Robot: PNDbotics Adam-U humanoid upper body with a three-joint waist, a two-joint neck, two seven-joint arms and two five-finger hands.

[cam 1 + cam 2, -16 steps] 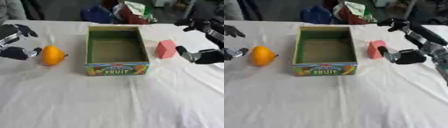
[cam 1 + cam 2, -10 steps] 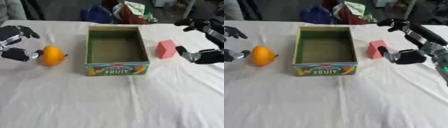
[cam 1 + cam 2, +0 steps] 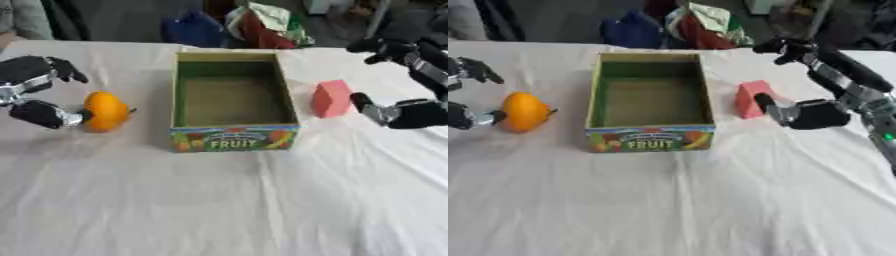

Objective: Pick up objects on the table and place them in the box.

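Note:
An open cardboard fruit box (image 3: 231, 137) with a green inside stands empty in the middle of the white table. Left of it lies an orange fruit (image 3: 105, 111). My left hand (image 3: 35, 92) is spread around the fruit's left side, thumb low and touching it, upper fingers above and apart from it. A pink block (image 3: 751, 98) stands right of the box. My right hand (image 3: 820, 85) is open just right of the block, thumb close to its lower side, fingers arched well above and behind it.
Past the table's far edge lies a pile of cloth and bags (image 3: 249, 25) in blue, red and green. The white tablecloth (image 3: 227, 200) spreads wide in front of the box.
My left hand has moved right, closing in on the orange fruit until its thumb meets it. The right hand and pink block stay about where they were.

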